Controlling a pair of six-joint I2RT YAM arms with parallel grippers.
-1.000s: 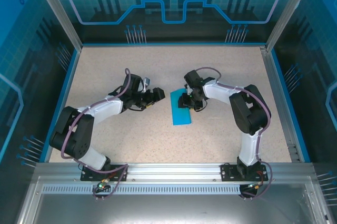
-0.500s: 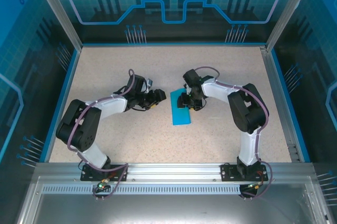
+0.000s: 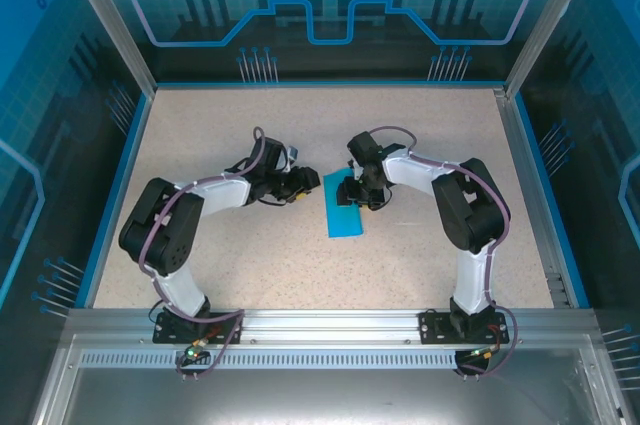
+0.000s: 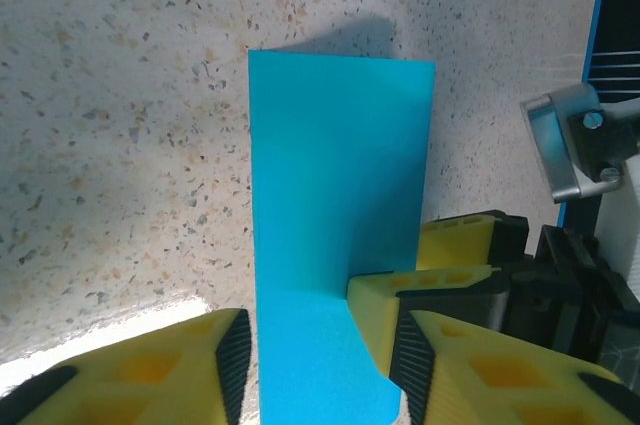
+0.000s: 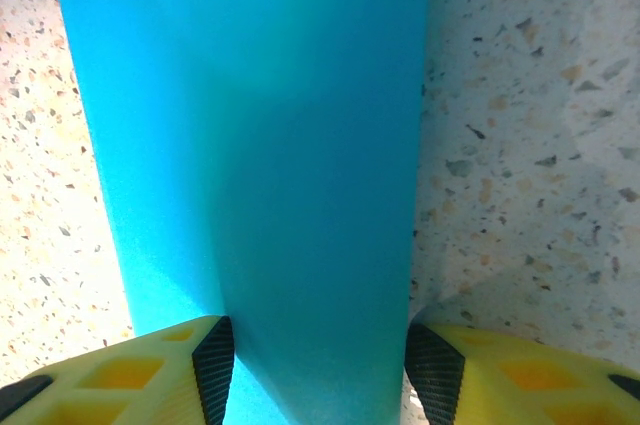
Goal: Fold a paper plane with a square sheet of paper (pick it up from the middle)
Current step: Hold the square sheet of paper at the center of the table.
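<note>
The cyan-blue sheet of paper (image 3: pixel 346 207) lies on the speckled table as a narrow folded rectangle. My right gripper (image 3: pixel 351 192) is about midway along its right side, open. One of its fingers (image 4: pixel 420 297) rests on the paper (image 4: pixel 330 195) and the other stands just past the paper's edge. In the right wrist view the paper (image 5: pixel 250 125) spans the gap of the right gripper (image 5: pixel 315 365). My left gripper (image 3: pixel 306 185) is at the paper's left edge. In its own view the left gripper (image 4: pixel 315 370) is open and straddles the near end of the strip, with a little gap at the left pad.
The speckled table (image 3: pixel 250 265) is ringed by a blue border, with metal posts and clear walls (image 3: pixel 540 35) on all sides. The two grippers are close together, the right one over the paper and the left one just left of it.
The left arm has reached right toward the paper and its jaws have narrowed. The right gripper and the paper have hardly moved.
</note>
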